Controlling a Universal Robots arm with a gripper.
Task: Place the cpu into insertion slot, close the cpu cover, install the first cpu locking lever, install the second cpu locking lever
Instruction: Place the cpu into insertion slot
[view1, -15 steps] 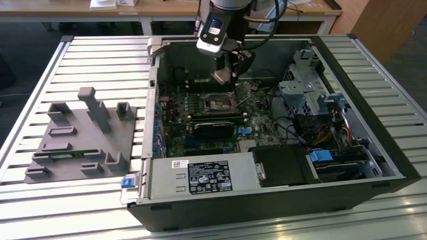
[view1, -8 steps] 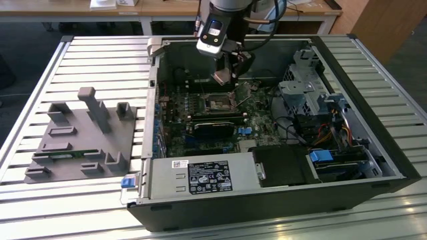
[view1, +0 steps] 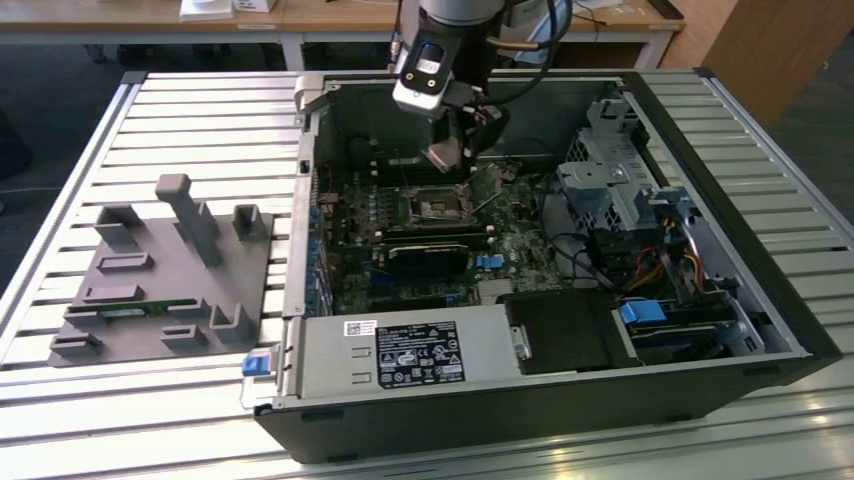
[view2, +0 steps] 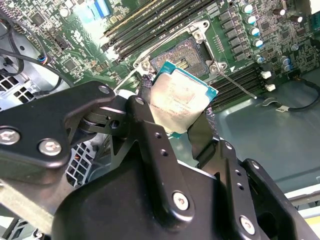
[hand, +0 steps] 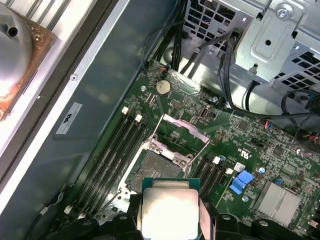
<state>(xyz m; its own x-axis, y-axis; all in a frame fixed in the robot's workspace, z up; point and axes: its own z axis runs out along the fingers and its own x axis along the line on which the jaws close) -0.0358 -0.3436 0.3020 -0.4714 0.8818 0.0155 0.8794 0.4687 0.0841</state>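
Currently the gripper (view2: 175, 120) clamps one cpu (view2: 182, 97) between its two fingers (view2: 146, 112), suspended above the single insertion slot (view2: 181, 59) near the centre of the motherboard (hand: 260, 150); the one cpu cover (hand: 175, 121) stands raised open.

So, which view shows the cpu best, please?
The second wrist view: the cpu shows most of its metal top, gripped between the fingers. In the first wrist view the picture's edge cuts it off; the exterior view shows it as a pale sliver.
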